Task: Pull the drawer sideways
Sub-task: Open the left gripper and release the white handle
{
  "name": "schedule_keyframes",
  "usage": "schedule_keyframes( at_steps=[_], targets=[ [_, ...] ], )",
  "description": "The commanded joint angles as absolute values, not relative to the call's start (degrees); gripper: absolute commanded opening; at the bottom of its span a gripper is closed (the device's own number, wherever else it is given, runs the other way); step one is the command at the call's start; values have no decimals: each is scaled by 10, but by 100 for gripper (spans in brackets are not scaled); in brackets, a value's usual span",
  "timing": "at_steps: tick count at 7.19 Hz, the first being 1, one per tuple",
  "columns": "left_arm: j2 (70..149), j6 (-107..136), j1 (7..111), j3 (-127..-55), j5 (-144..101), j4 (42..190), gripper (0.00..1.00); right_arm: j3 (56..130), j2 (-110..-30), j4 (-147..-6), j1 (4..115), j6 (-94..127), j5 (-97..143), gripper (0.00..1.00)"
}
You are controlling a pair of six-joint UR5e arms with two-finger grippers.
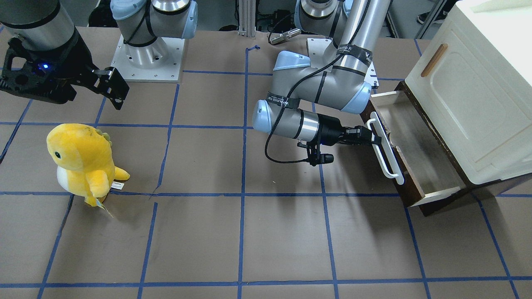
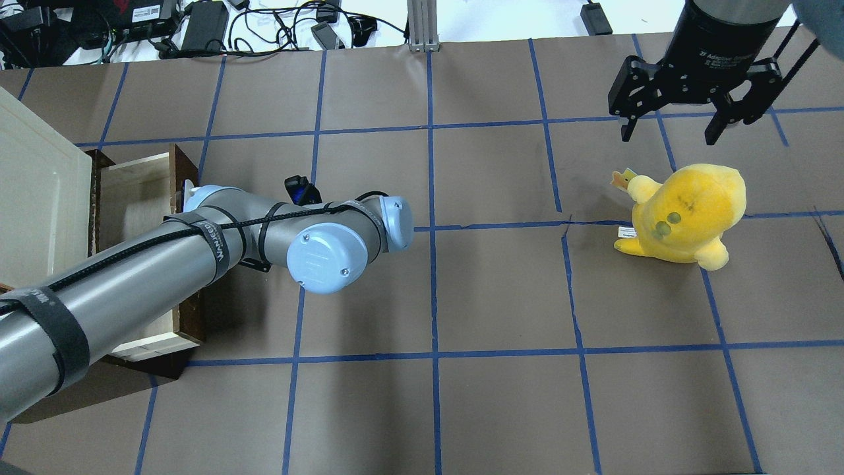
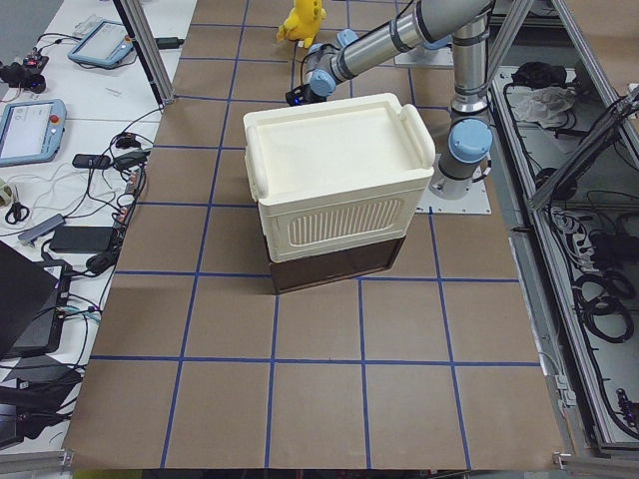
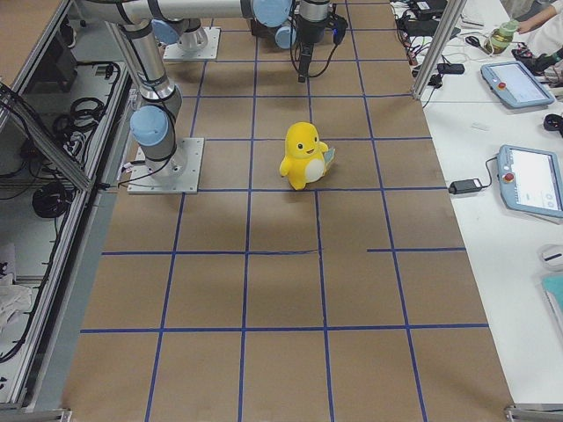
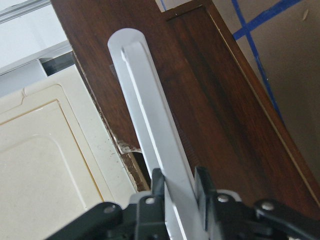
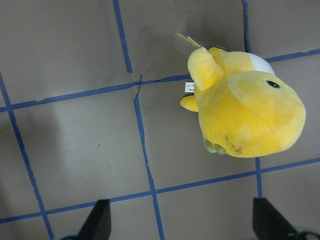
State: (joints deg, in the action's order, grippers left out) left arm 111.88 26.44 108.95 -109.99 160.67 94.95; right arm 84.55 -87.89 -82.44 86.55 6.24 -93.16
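The drawer [image 1: 419,153] sits at the base of the cabinet [image 1: 469,95], toward the desk's left end as the robot counts sides. It stands partly drawn out, so its pale inner walls and floor are exposed. The left gripper [image 1: 372,137] is clamped narrow on the white handle [image 1: 386,151]. The left wrist view shows one finger on each side of the bar, close to one of its ends rather than its middle. The step in hand is judged to be the end of the pull, with the stroke done. The next move calls for the left gripper to open and let go of the handle. How much travel remains cannot be told. The table [image 1: 282,241] in front of the drawer shows bare surface toward the middle. The plush toy [image 1: 83,164] stands well apart, toward the desk's right end. The right gripper [image 2: 669,132] hangs above the desk near that toy, spread wide and holding nothing, outside the pull path.
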Motion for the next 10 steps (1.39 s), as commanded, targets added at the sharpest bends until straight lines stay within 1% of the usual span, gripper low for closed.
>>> schedule_keyframes(
  at_steps=[1,2,4,7,9,10],
  targets=[
    [1118,262,1092,-1100,1610,951,39,846,-879,-824,866,62,-932,100],
    [1114,268,1092,-1100,1604,947,99,846,-879,-824,866,62,-932,100],
    [1104,269,1088,-1093,1578,946,100,846,-879,-824,866,62,-932,100],
    [1082,207,1087,-970,1354,942,100,846,-879,-824,866,62,-932,100],
    [1039,194,1087,-924,1212,942,100,846,-879,-824,866,62,-932,100],
    [1015,184,1085,-912,1167,943,100,846,-879,-824,866,62,-932,100]
  ],
)
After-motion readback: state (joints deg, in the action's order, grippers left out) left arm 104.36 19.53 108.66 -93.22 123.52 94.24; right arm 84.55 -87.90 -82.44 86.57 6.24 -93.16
